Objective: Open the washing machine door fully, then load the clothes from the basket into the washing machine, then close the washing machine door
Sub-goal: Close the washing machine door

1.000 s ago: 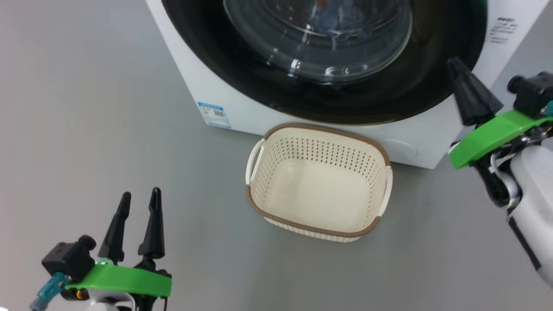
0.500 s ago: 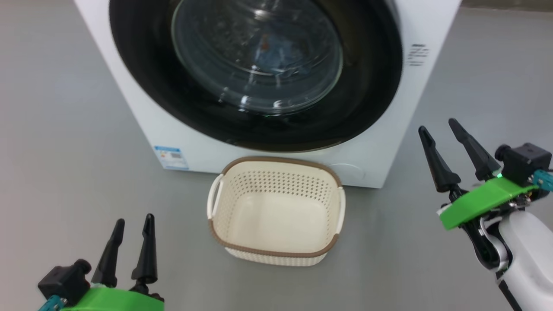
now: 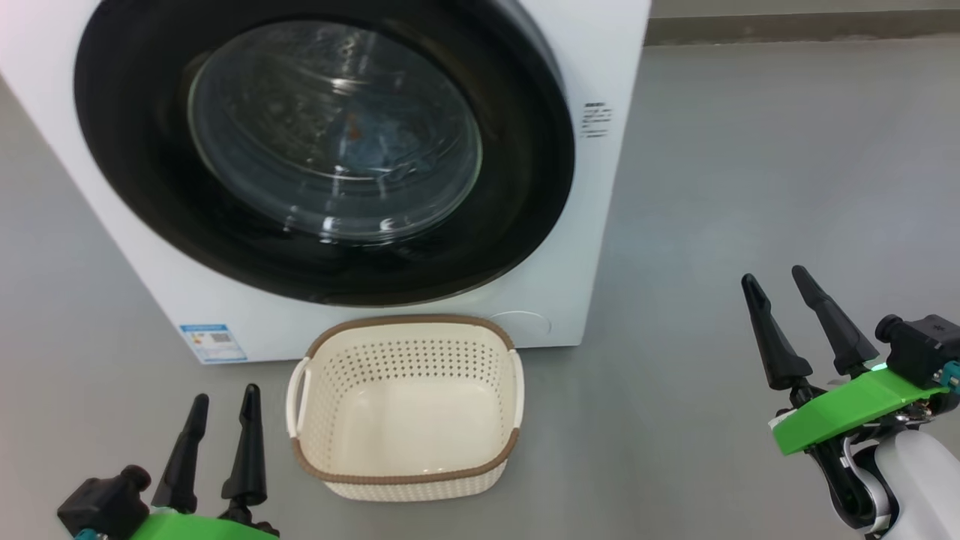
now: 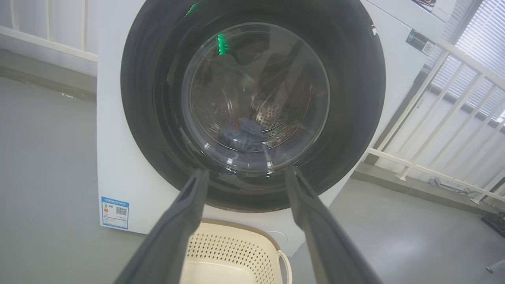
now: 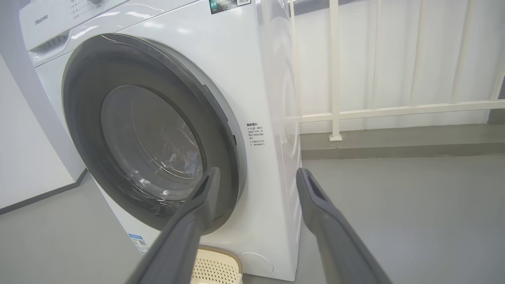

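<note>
**Door shut, both pincers free**

The washing machine door [image 3: 322,157] sits closed against the washing machine [image 3: 600,60], far and left of your right pincer [image 3: 772,276]. The clothes [image 4: 242,136] lie inside the drum. The basket [image 3: 409,321] stands empty just before the machine, with your left pincer [image 3: 225,394] nearer it. Both pincers gape wide, holding nothing. The task looks finished.

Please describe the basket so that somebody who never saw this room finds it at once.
Find the big white washing machine with its round black-rimmed door. On the grey floor just before it, below the door, stands the basket. Its cream perforated walls, brown rim and white side handles set it apart.
</note>
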### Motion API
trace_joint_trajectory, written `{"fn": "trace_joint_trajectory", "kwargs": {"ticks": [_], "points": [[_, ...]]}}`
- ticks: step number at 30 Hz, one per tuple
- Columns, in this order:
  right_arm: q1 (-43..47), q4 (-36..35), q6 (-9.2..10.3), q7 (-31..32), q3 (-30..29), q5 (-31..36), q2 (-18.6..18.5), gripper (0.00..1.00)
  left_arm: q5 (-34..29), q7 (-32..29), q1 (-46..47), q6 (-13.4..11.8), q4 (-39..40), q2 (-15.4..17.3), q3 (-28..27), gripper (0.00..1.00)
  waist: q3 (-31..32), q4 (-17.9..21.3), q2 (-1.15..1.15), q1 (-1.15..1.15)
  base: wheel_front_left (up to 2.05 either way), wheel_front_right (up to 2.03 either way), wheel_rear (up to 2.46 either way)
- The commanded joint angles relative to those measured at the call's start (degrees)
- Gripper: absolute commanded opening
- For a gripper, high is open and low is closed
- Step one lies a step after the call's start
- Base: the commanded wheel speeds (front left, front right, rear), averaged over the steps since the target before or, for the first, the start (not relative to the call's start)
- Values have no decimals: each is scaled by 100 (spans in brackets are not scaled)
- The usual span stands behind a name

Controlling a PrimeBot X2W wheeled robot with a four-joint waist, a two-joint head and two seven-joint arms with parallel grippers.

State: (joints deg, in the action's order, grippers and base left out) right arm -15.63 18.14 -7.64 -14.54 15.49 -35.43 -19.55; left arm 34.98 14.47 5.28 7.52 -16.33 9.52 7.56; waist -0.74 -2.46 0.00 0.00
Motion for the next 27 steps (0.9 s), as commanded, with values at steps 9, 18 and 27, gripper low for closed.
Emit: {"fn": "trace_joint_trajectory", "kwargs": {"ticks": [9, 18, 27], "points": [[452, -354, 15, -46, 5, 92, 3, 100, -80, 52, -47, -3, 345, 93, -252, 100, 181, 459, 0, 0, 0, 0, 0], [633, -310, 15, -46, -210, 140, 120, 100, 87, 52, -100, -3, 373, 77, -120, 100, 212, 562, 0, 0, 0, 0, 0], [727, -269, 15, -46, -269, 195, 217, 100, 64, 52, -107, -3, 388, 142, -90, 100, 243, 519, 0, 0, 0, 0, 0]]}}
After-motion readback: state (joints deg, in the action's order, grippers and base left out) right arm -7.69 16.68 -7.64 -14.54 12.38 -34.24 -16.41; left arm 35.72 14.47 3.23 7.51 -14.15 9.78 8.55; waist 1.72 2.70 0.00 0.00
